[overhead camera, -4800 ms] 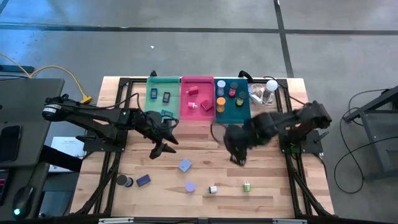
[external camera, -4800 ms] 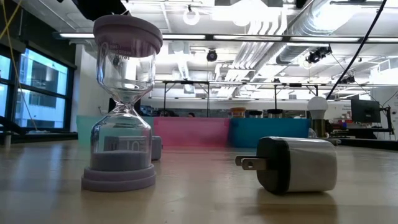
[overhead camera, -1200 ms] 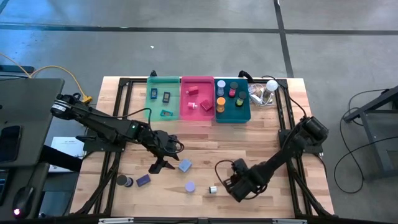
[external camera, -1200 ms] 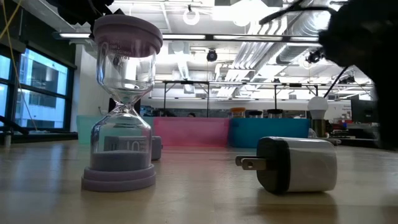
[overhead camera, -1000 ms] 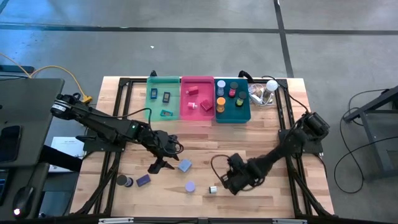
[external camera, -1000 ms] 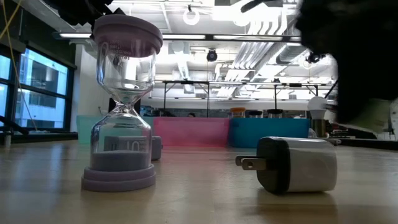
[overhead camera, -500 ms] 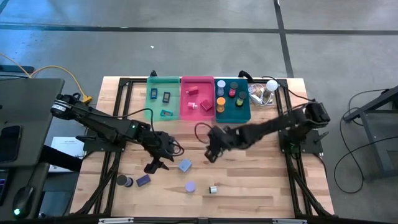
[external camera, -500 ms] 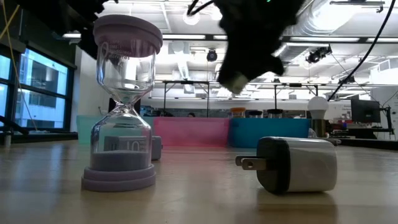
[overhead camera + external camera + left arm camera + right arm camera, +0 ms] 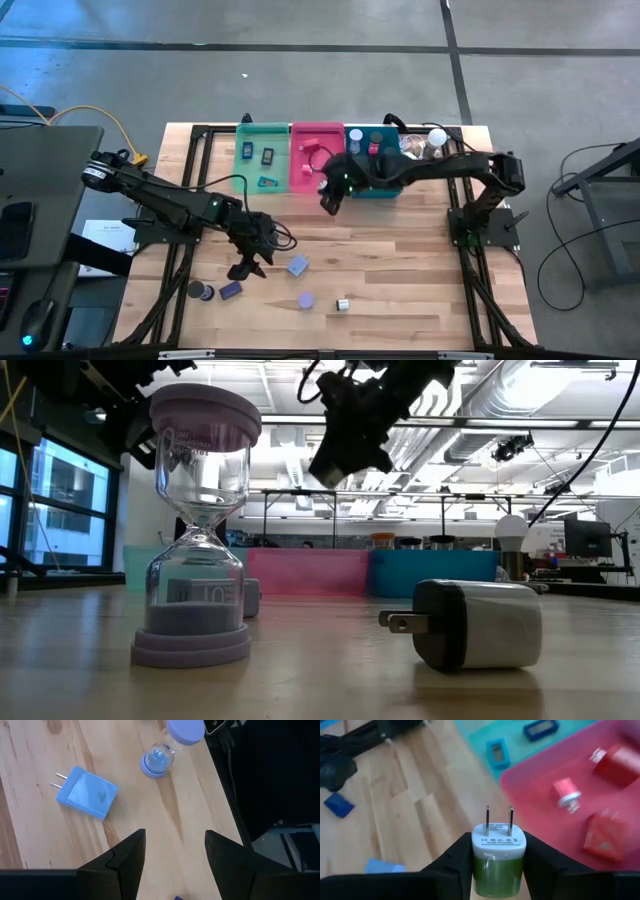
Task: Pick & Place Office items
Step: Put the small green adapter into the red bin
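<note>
My right gripper hangs above the table by the pink bin's near edge, shut on a green and white plug charger. In the low view it shows high over the table. My left gripper stands open high over the table's near left part, beside a blue charger lying flat. A lavender hourglass stands upright on its base. A white charger lies on its side. A dark blue block and a dark roll rest near the near edge. My right gripper pinches the charger's green body between its two fingers, one on each opposite side. The white face with the two prongs points away from the wrist. The charger is lifted clear of the table.
Three bins stand in a row at the far edge: green, pink and teal, each holding small items. A white bulb with clear plastic sits at the far right. Black frame rails run along both table sides.
My right gripper has risen from the near part of the table with the green charger and swung toward the far edge, to the pink bin's near edge. The charger has been lifted clear and carried along.
</note>
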You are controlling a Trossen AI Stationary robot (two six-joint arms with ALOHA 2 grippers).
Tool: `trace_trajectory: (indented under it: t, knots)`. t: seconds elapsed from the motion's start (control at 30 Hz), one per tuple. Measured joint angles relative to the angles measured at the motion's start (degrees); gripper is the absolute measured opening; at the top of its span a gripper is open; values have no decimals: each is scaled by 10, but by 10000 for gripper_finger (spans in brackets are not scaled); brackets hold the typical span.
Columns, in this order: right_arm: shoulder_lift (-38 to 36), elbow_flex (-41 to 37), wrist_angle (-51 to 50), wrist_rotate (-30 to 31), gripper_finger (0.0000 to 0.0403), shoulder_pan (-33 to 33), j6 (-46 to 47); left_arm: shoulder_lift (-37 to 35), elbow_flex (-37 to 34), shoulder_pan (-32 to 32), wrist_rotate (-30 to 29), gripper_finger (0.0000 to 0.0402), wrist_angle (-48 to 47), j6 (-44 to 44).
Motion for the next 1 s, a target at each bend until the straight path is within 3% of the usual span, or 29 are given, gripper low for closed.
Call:
trace_trajectory:
  t: [0.33, 0.67, 1.0]
  knots:
    - [4, 107, -130, 4, 121, -74, -79, 0, 0, 13, -69, 199, -27, -27]
    - [15, 115, -121, 0, 121, -146, -112, 0, 0, 50, -110, 199, -27, -28]
    - [84, 115, -91, -62, 121, -164, -137, 0, 0, 109, -121, 199, -37, 10]
